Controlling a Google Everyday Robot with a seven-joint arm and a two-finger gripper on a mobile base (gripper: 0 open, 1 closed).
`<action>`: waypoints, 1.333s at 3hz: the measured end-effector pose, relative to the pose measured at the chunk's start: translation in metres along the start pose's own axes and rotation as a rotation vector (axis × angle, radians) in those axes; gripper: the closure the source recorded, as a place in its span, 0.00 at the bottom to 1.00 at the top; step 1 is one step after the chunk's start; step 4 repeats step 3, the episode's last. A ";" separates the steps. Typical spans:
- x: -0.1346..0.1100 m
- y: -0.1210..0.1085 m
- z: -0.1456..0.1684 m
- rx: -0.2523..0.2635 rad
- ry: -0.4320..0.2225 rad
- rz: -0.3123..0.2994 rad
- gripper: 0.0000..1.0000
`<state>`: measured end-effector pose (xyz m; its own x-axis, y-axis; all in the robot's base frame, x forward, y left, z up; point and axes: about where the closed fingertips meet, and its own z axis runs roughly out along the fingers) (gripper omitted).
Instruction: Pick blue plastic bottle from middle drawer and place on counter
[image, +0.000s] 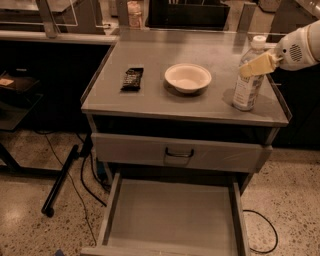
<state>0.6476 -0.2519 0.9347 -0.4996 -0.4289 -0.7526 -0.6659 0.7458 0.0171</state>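
The blue plastic bottle (247, 89), clear with a white cap and a pale label, stands upright on the counter (165, 104) near its right rim. My gripper (248, 68) reaches in from the right edge of the view and sits at the bottle's upper part, just below the cap. The middle drawer (170, 215) is pulled out below, and its bare grey floor holds nothing.
A white bowl (188, 77) sits mid-counter, left of the bottle. A dark snack packet (132, 78) lies further left. A closed drawer front (179, 152) with a dark handle is above the open drawer. Cables and a black stand leg (62, 180) are on the floor at left.
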 end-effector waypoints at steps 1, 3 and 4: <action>0.000 0.000 0.000 0.000 0.000 0.000 0.04; 0.000 0.000 0.000 0.000 0.000 0.000 0.00; 0.000 0.000 0.000 0.000 0.000 0.000 0.00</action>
